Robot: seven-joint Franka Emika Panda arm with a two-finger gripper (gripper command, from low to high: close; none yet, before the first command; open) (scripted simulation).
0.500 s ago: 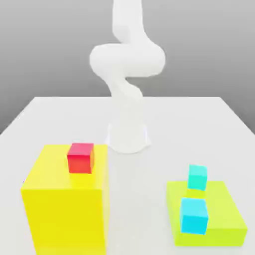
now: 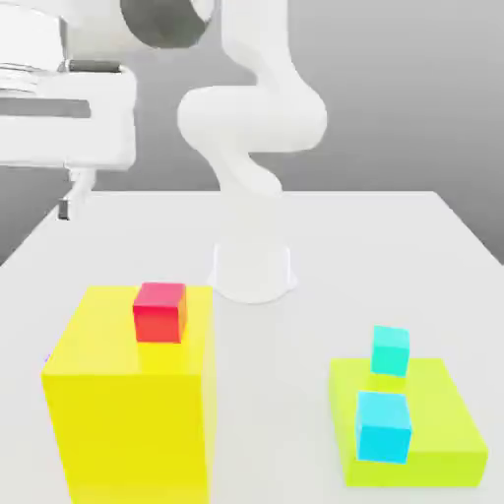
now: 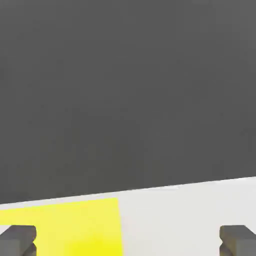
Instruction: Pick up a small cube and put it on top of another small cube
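ok so going left to right in the exterior view: far left, the gripper (image 3: 128, 240) hangs up high, jaws spread wide with nothing between them, which the hand view makes pretty obvious. Well below it there's a tiny purple sliver (image 2: 48, 358) poking out at the left edge of the big yellow block (image 2: 128, 433). I'm reading that as the small cube to pick, mostly hidden by the block, so no clue how it's turned

That's the whole deal for the next move imo: the target looks to be down from the jaws and maybe a touch further left, but I can't tell the depth offset. I'd line up over it first, then drop, or a finger could clip the block

Next along, the red cube (image 2: 159, 315) sits on top of the yellow block. Way over right, the green slab (image 2: 443, 413) has a teal cube (image 2: 390, 351) and a bluer cube (image 2: 383, 426). Nothing stacked cube on cube, so my guess is we're early, pick not done
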